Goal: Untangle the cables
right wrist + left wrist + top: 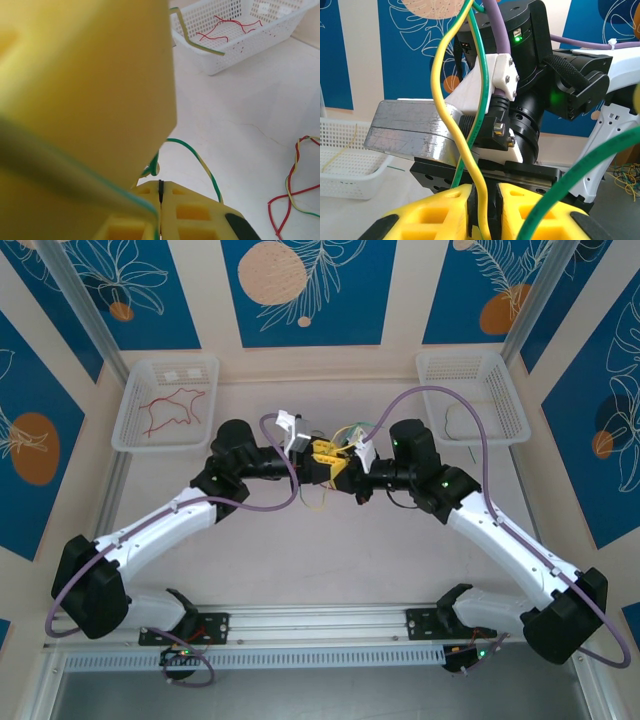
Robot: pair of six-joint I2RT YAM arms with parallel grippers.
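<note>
The left hand (pixel 484 210) and right hand (pixel 160 192) meet nose to nose at the centre of the top view, above the table (pixel 330 560). We judge this is so that each can take a different strand of the cables (pixel 322 502) and pull the knot apart.

In the left wrist view, the left hand's yellow fingers stand a narrow slot apart. A yellow cable (pixel 438 85) runs down at the slot, and we cannot tell whether it is pinched.

The right hand's fingers are pressed together, seemingly clamped on a striped cable (pixel 187 145) that arcs out of the seam.

The left basket (pixel 130 430) at upper left holds red cables (pixel 170 405), and the right basket (pixel 510 405) at upper right holds a pale one, which suggests sorting by colour. More loose cables (pixel 289 182) lie at the lower right of the right wrist view.

We can read no brand, label or writing anywhere.
</note>
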